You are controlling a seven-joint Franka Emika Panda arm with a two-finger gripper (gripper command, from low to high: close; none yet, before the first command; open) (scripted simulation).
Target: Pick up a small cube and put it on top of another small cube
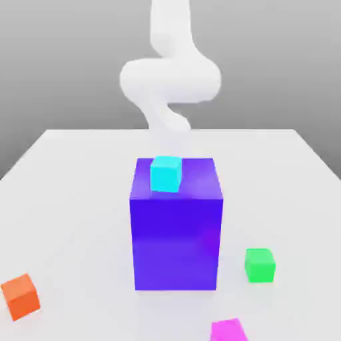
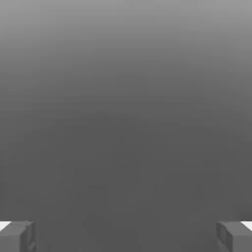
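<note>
1. Exterior view: the arm [image 1: 170, 76] rises behind the purple block [image 1: 176, 226], well apart from the pink cube [image 1: 229, 330], which sits at the near table [image 1: 73, 200] edge toward the exterior view's right. The green cube [image 1: 260, 264] lies near it, just beyond.
2. Step judged: reach for the pink cube. The arm should go around or over the block, centre over the cube, then descend straight.
3. Count: one pink, one green, one cyan cube [image 1: 166, 174] atop the block, one orange cube [image 1: 20, 296], one block.
4. Hand view: gripper [image 2: 126, 236] wide open, holding nothing; both fingertips [image 2: 17, 236] far apart.
</note>
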